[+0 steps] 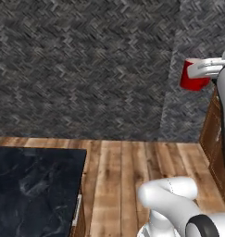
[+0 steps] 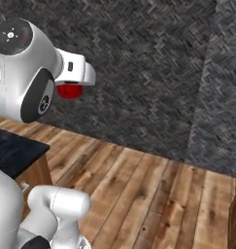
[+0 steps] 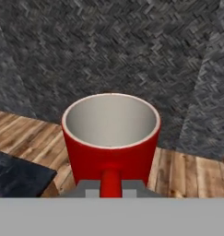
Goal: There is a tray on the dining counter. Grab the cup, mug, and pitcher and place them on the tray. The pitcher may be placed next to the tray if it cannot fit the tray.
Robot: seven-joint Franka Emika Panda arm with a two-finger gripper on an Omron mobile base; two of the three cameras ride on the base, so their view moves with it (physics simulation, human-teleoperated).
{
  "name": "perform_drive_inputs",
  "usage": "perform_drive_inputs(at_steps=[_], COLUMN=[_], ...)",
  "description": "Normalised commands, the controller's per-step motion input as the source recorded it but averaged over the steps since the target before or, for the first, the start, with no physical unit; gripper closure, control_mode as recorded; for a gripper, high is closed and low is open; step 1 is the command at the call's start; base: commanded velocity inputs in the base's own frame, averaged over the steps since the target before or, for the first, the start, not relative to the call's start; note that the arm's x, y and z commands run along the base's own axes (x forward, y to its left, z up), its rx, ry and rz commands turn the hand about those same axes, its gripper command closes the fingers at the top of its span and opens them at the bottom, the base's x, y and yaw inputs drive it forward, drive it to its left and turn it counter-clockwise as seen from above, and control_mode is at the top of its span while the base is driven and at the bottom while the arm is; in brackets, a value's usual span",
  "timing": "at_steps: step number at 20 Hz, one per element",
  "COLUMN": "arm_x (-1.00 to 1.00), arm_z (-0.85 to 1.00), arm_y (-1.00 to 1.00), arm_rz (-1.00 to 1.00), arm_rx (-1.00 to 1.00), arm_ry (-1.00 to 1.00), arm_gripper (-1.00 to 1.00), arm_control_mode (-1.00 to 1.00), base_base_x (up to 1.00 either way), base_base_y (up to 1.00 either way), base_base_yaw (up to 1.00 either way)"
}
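Your hand (image 3: 110, 190) is clamped on the red mug's (image 3: 111, 138) handle, carrying it upright above the wooden floor (image 3: 187, 170).

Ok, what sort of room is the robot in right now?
Probably a kitchen or dining area: a black marbled counter with a wood-panelled side, a wood plank floor, and dark herringbone-patterned walls. The gripper is holding a red mug.
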Motion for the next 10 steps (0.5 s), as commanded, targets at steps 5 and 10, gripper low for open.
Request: perform_drive_inputs(at_steps=[5, 10], arm_x=[0.0, 0.0], arm_z=[0.0, 0.0], arm_y=[0.0, 0.0], arm_rz=[0.0, 0.0], arm_rx=[0.0, 0.0], arm_ry=[0.0, 0.0], arm_gripper=[1.0, 1.0], arm_control_mode=[1.0, 1.0], base_base_x=[1.0, 1.0], base_base_y=[-0.71, -0.82], base_base_yaw=[0.02, 0.08])
